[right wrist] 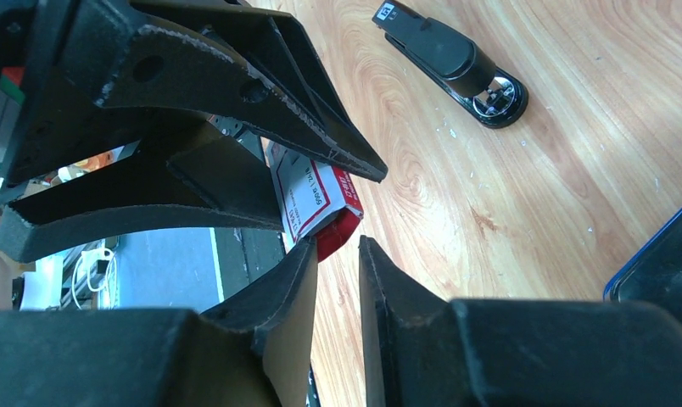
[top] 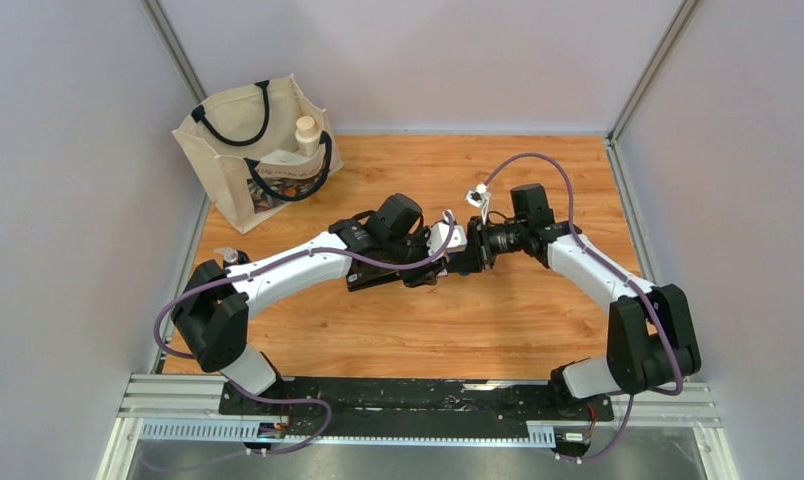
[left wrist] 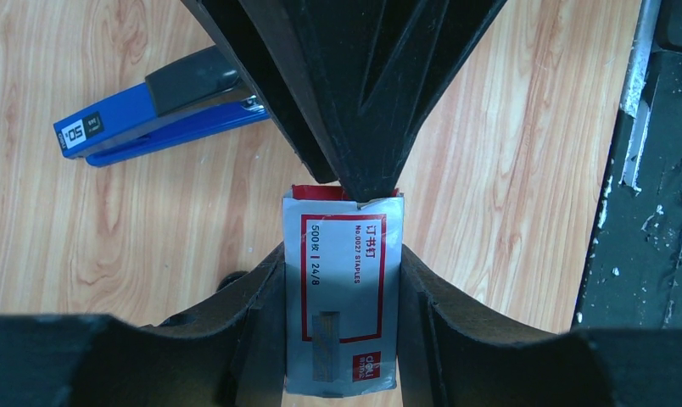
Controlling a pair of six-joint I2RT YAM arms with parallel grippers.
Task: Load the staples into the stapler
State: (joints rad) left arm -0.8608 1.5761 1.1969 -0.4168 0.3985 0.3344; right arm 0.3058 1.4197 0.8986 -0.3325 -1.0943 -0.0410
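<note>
Item 1, table (top: 498, 330): wooden top, pale orange grain, walled on three sides by plain grey panels; a black rail with metal framing runs along the near edge where both arm bases are bolted.

Item 2, tote bag (top: 253, 150): cream canvas with dark handles, standing at the far left corner, a pale bottle showing in a side pocket.

Item 3, left gripper (left wrist: 342, 280): clamped on the staples (left wrist: 342, 292), one finger against each long side of the white box, held above the table at mid-centre.

Item 4, right gripper (right wrist: 338, 254): meets the box end-on. In the left wrist view its dark tips converge on the red flap at the box's far end; in the right wrist view the fingers stand slightly apart just short of that red end, so whether they pinch the flap I cannot tell.

Item 5, stapler (left wrist: 155, 114): blue, black top strip, lying flat and closed on the wood, well apart from the box (not yet touched, by the look of it).

Item 6, black stapler (right wrist: 452, 64): lying on the table apart from both grippers, not wanted.

Handling note: the step in hand appears to be opening the box. The left grip should stay firm but not crush the card; the right tips should take only the flap, pulling along the box's length so the strip inside does not spill.
</note>
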